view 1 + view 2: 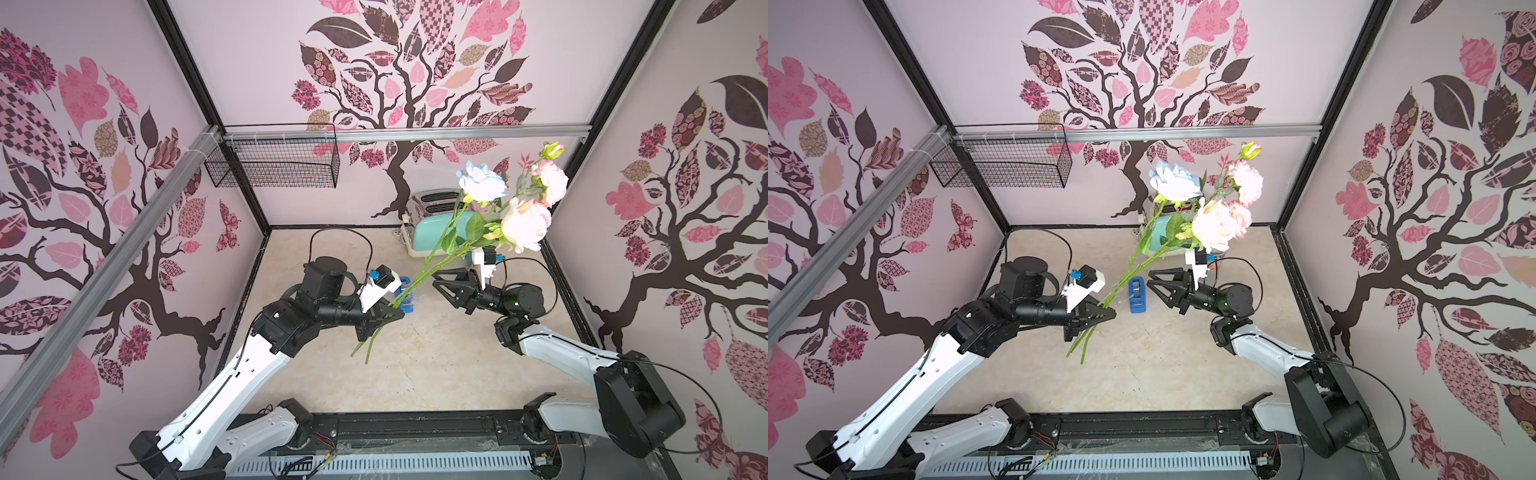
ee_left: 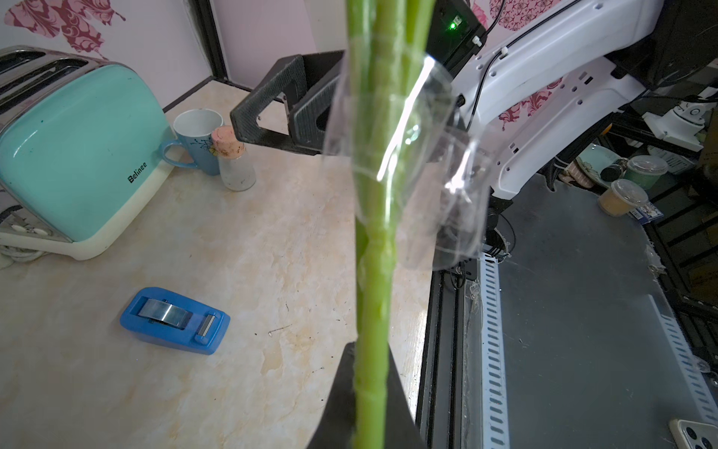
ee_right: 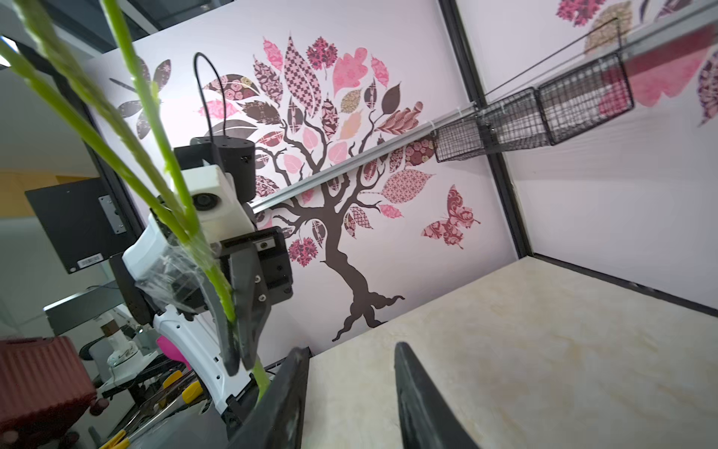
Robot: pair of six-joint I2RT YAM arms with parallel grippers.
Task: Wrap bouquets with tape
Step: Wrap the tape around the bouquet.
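Observation:
The bouquet [image 1: 524,224] [image 1: 1214,224] of pink, cream and white roses stands tilted above the table. My left gripper [image 1: 390,313] [image 1: 1105,314] [image 2: 371,350] is shut on its green stems [image 2: 373,241] near their lower ends. A crumpled strip of clear tape [image 2: 412,155] [image 3: 171,272] clings to the stems above the grip, with a loose flap hanging off. The blue tape dispenser [image 1: 1137,296] [image 2: 175,320] lies on the table below the stems, half hidden in a top view [image 1: 409,306]. My right gripper [image 1: 435,279] [image 1: 1149,277] [image 3: 349,350] is open and empty, just right of the stems.
A mint toaster [image 1: 432,226] [image 2: 77,155] stands at the back right with a mug [image 2: 196,136] and a corked jar [image 2: 235,167] beside it. A black wire basket [image 1: 274,162] hangs on the back rail. A black frame [image 1: 415,428] borders the table's front.

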